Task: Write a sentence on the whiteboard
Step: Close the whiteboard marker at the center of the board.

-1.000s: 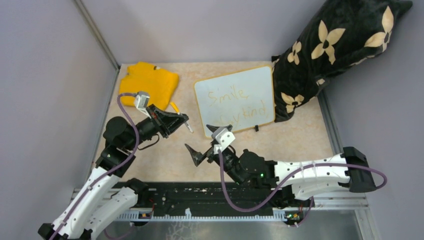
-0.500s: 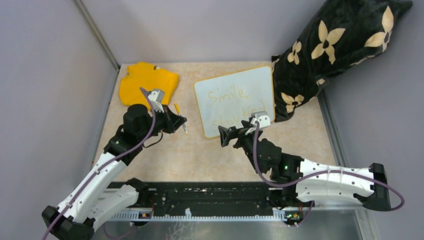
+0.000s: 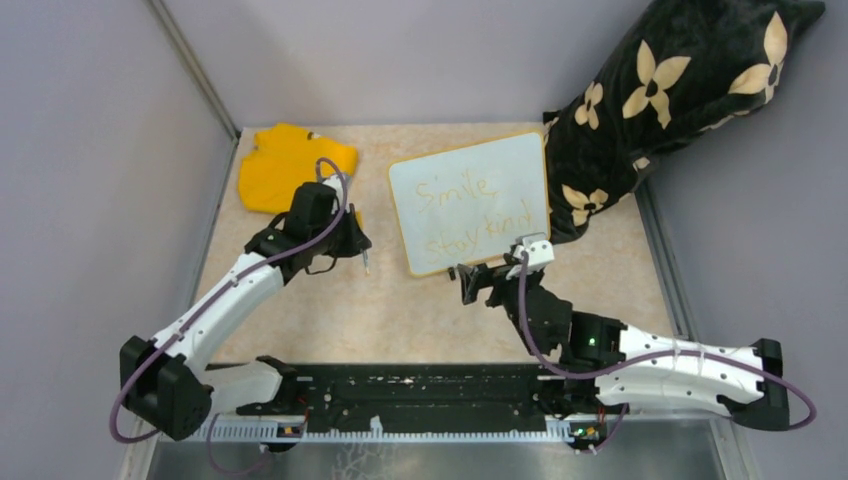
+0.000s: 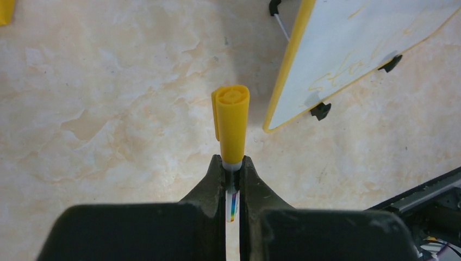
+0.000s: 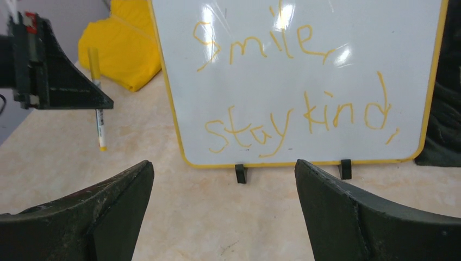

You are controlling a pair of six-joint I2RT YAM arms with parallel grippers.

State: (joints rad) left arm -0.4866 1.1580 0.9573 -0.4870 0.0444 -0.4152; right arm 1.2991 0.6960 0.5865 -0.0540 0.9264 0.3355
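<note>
- We see our left gripper (image 4: 232, 163) clamped on a yellow marker (image 4: 231, 122), whose yellow end juts past the fingertips.
- Up right stands the whiteboard (image 4: 353, 49), tilted on black clip feet (image 4: 321, 111) and bearing faint yellow strokes.
- Below lies the marbled beige table (image 4: 108, 125).

Left wrist view: whiteboard (image 4: 348, 49) cut off by top and right edges, only one lower corner in frame; the sentence (image 4: 340, 70) there too faint to read. Marker (image 4: 231, 122): white barrel buried between the fingers of the left end effector (image 4: 232, 166), tip out of sight. Yellow cloth (image 4: 4, 10) a sliver at the corner.

Right wrist view: board's top rim out of frame, glare over "Smile"; pillow (image 5: 452, 81) a dark strip at the right edge.

Top view: marker tip too small to make out.
</note>
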